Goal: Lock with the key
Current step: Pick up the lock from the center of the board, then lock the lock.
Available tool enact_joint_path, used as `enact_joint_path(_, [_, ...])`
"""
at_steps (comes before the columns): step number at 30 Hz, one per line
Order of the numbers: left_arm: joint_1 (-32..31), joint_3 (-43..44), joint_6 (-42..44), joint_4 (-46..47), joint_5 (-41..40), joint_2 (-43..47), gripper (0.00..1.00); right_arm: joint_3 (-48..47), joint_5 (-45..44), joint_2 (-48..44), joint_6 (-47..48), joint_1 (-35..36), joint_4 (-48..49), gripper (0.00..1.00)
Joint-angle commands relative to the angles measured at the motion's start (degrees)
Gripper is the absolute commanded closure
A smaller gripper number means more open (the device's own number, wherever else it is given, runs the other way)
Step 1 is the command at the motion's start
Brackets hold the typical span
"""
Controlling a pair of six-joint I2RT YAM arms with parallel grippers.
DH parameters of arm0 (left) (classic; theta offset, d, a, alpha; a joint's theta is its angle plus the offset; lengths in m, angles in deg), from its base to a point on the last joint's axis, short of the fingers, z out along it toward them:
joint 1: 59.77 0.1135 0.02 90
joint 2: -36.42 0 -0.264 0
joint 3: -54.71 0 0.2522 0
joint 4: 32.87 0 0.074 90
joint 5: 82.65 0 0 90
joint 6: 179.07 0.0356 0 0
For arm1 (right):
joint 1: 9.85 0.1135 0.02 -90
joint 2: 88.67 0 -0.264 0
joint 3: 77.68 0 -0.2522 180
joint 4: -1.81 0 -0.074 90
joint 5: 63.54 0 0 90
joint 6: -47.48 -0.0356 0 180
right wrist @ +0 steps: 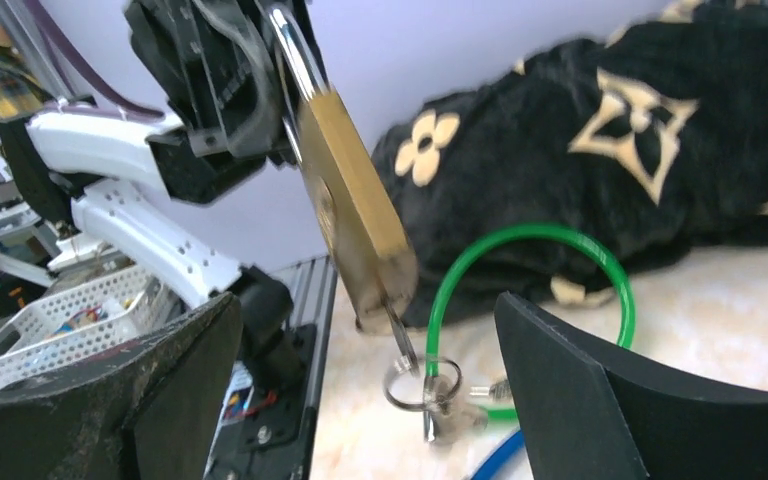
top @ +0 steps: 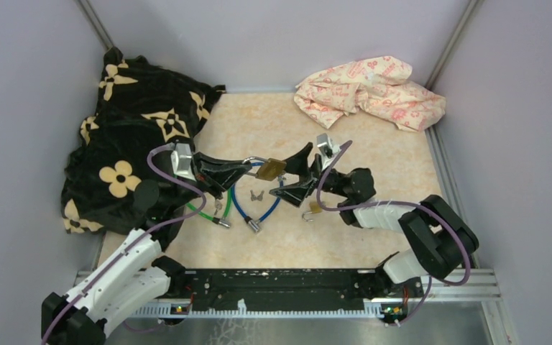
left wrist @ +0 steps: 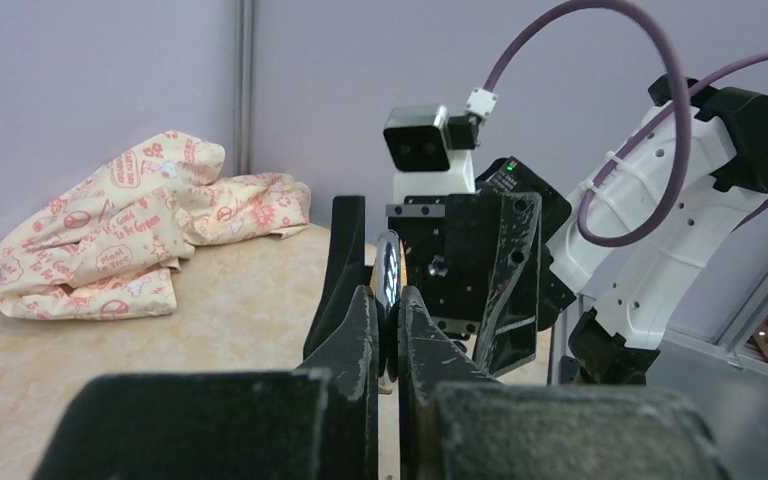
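A brass padlock [top: 272, 169] hangs in the air over the middle of the table. My left gripper [top: 250, 168] is shut on its silver shackle [left wrist: 388, 268], seen edge-on between the fingers. In the right wrist view the padlock body [right wrist: 355, 215] slants down, with a key [right wrist: 398, 338] sticking out of its bottom and a key ring [right wrist: 421, 385] dangling below. My right gripper [top: 296, 175] stands open just right of the padlock. Its fingers [right wrist: 175, 365] sit on either side of the key and touch nothing.
A green cable lock [top: 203, 213] and a blue cable lock [top: 243, 207] lie on the table below the padlock. Loose keys [top: 256, 195] and a small padlock [top: 314, 208] lie there too. A black flowered cloth [top: 126, 154] is at the left, a cream printed cloth [top: 366, 90] at the back right.
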Motion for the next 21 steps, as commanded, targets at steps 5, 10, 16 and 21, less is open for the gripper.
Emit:
enact_joint_path(5, [0.52,2.53,-1.07,10.54,-0.23,2.24,1.00,-8.92,-1.87,0.98,-0.05,3.92,5.07,0.23])
enact_joint_path(10, [0.65,2.67,-1.27,10.37,-0.14,2.20,1.00,-9.38,-3.17,3.71,-4.12,5.53,11.42,0.94])
enact_joint_path(16, [0.75,1.22,-0.55,9.16,1.25,3.24,1.00,-11.12,-1.90,0.52,-4.59,5.12,7.38,1.00])
enact_joint_path(21, [4.18,-2.27,5.31,-1.08,2.13,5.93,0.48,-14.17,3.51,-8.71,8.16,2.79,-18.85,1.00])
